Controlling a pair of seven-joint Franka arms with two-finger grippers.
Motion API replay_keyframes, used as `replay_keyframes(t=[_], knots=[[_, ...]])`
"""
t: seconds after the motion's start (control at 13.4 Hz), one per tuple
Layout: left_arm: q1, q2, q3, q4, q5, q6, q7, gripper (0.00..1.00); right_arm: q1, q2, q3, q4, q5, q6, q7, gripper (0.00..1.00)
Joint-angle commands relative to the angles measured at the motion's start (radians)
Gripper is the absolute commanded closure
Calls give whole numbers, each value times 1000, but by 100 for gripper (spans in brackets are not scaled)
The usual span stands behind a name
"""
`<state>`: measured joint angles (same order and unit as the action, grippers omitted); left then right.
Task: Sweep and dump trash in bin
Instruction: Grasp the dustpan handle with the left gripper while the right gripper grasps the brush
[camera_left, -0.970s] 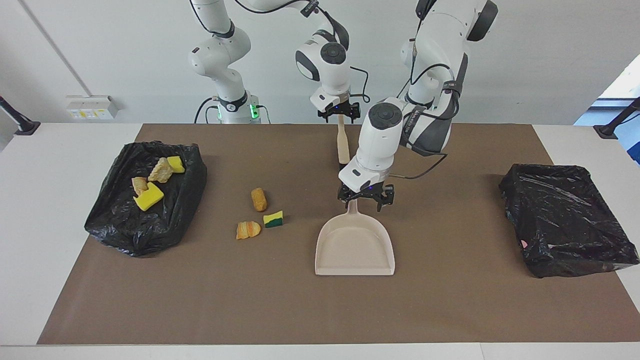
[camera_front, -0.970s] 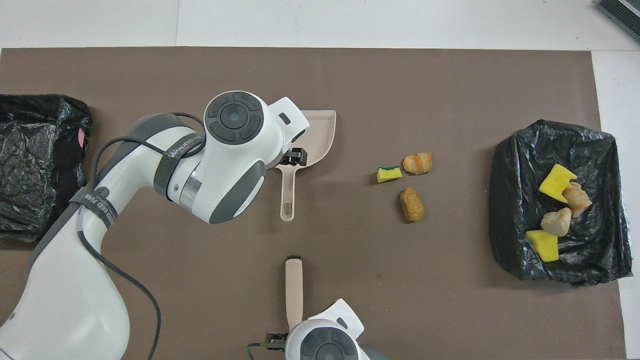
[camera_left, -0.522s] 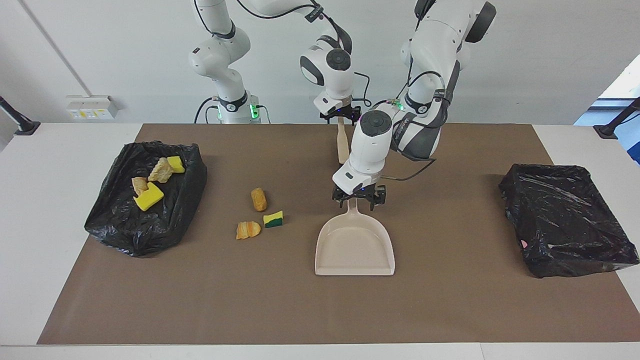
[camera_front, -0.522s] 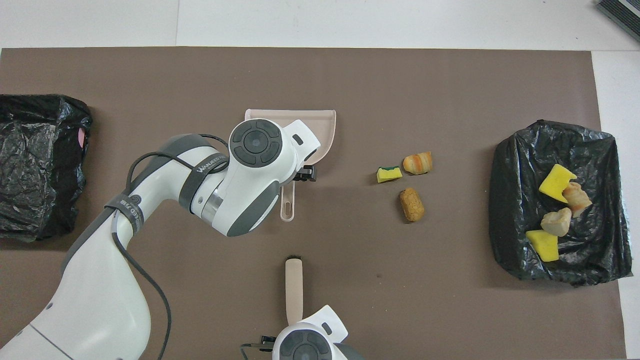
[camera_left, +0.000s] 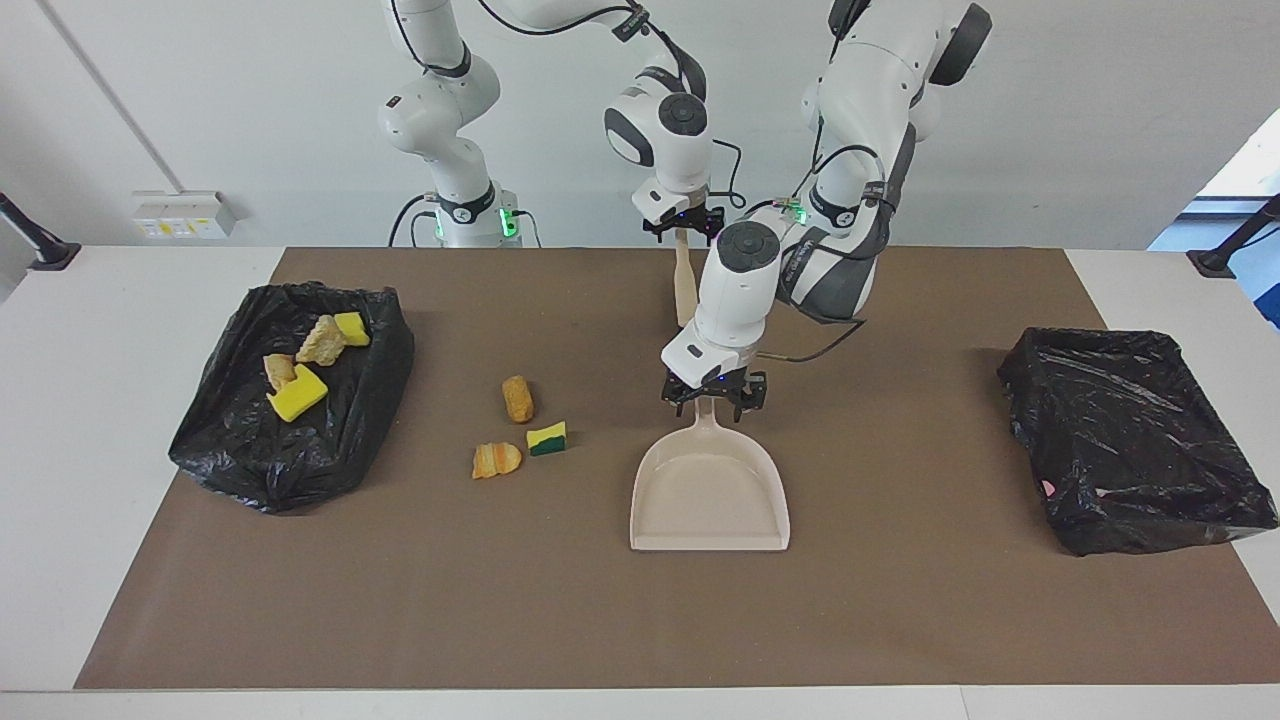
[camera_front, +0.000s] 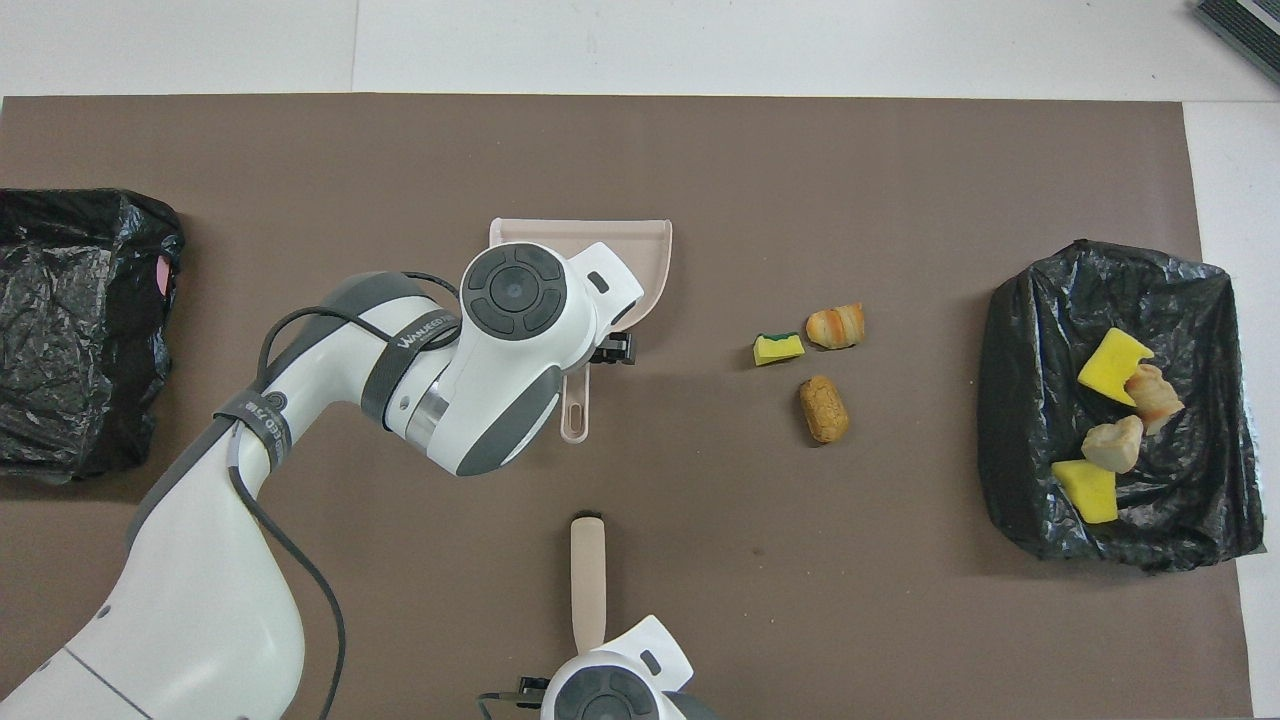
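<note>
Brown mat (camera_left: 900, 600), clock read on the facing view with twelve toward the robots.

At the right arm's end, the bin (camera_left: 230, 455) sits lined in black. Four binned scraps (camera_left: 297, 398) lie in it, yellow sponge and tan chunks. We see no change there since a second ago.

At three o'clock of the bin, three loose scraps (camera_left: 517, 398) lie on the mat, close together and apart from every tool. They have not moved. These are what remains to sweep.

At three o'clock of the loose scraps lies the dustpan (camera_left: 710, 495), flat, mouth toward six, handle toward twelve. It has not shifted.

The left gripper (camera_left: 713, 393) is low over the dustpan's handle, straddling it. A second ago it stood slightly toward three o'clock of the handle; now it is centred on it, and the wrist has swung in with it. Whether it has clamped the handle yet we cannot tell.

At twelve o'clock of the dustpan lies the brush (camera_left: 685, 290), its handle end under the right gripper (camera_left: 683, 228). That gripper has settled closer onto the handle end over the last second. The brush itself lies as before. Grip not readable from here.

We judge both arms to be taking up their tools, with sweeping not yet begun.

At the left arm's end, the second bin (camera_left: 1130, 450) shows no scraps and is unchanged.
</note>
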<state>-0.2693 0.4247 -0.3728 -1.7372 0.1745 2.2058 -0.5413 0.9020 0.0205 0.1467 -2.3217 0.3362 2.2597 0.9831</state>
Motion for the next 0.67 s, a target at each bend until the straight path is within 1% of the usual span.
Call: replay_keyframes(t=[0.0, 0.07, 0.22, 0.3, 0.45, 0.6], knots=[[-2, -15, 5, -22, 25, 5, -11, 74, -6, -17, -4, -16, 21, 0, -14, 100], [1, -21, 6, -18, 25, 3, -9, 83, -9, -13, -6, -8, 18, -3, -27, 100], [8, -33, 6, -9, 26, -21, 0, 91, -21, -2, -7, 7, 3, -21, -31, 100], [12, -41, 6, -5, 25, -32, 26, 95, -37, 5, -9, 27, -3, -54, -32, 100], [31, -67, 6, -4, 25, -63, 110, 99, -74, -10, -10, 59, -20, -136, -50, 100], [36, -83, 8, -4, 25, -112, 238, 99, -107, -51, -15, 74, -38, -205, -69, 100]])
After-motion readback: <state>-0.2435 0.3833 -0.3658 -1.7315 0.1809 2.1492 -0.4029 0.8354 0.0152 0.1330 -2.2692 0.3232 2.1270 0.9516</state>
